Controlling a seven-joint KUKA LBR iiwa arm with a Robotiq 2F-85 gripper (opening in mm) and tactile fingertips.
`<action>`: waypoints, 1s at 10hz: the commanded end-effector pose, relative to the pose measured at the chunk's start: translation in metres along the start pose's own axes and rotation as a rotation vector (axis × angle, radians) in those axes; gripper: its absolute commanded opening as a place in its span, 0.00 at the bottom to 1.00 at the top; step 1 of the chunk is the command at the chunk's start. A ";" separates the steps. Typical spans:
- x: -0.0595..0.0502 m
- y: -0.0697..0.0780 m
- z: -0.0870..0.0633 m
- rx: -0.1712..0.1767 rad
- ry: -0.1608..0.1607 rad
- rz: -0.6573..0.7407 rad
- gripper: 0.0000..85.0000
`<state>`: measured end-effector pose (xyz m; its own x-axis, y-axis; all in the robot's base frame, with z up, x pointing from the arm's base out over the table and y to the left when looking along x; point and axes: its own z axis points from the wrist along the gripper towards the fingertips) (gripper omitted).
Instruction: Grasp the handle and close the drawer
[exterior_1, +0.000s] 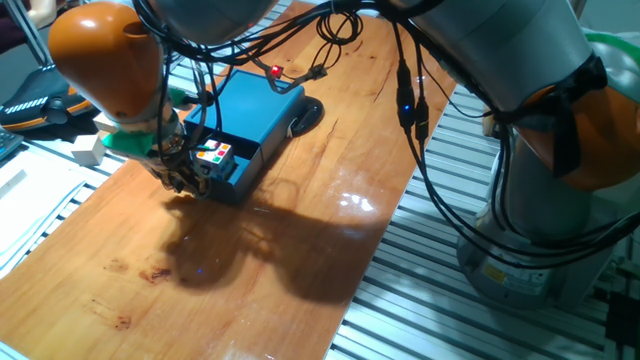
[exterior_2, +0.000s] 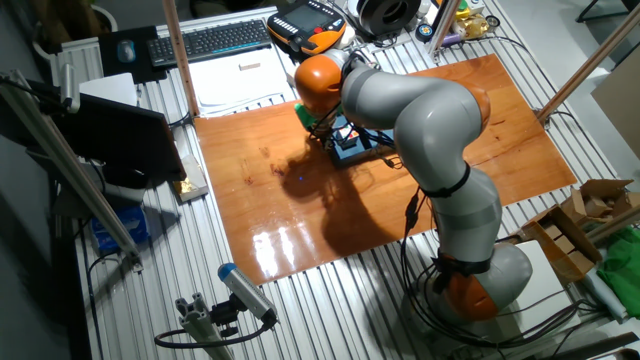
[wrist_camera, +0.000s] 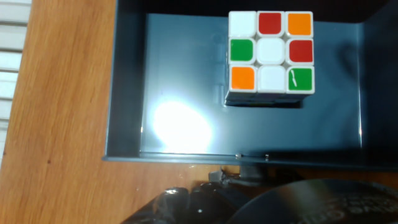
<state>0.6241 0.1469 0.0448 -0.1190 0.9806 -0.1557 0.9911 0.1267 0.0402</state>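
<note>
The drawer (wrist_camera: 127, 93) is a dark blue tray standing open, pulled out of the brighter blue casing (exterior_1: 250, 100) toward the table's front left. A multicoloured puzzle cube (wrist_camera: 270, 59) lies inside it. In the hand view only the top of the handle (wrist_camera: 250, 167), a small grey knob, shows below the front panel. My gripper (wrist_camera: 242, 182) is right at it. Its dark fingers (wrist_camera: 180, 200) are held apart by the handle, with no wood showing between them. In one fixed view the gripper (exterior_1: 185, 178) presses against the drawer's front and hides the knob.
The wooden table (exterior_1: 300, 270) runs out to the front and right of the drawer. A black round object (exterior_1: 305, 112) sits by the casing's far corner. Cables (exterior_1: 330, 40) hang over the back. A white block (exterior_1: 88, 148) lies on the metal frame to the left.
</note>
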 end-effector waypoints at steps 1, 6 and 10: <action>-0.001 0.000 0.000 0.000 0.000 0.000 0.02; -0.006 -0.001 0.000 0.007 0.006 -0.002 0.02; -0.010 -0.002 0.000 0.012 0.017 -0.010 0.02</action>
<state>0.6238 0.1358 0.0466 -0.1311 0.9817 -0.1380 0.9904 0.1360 0.0267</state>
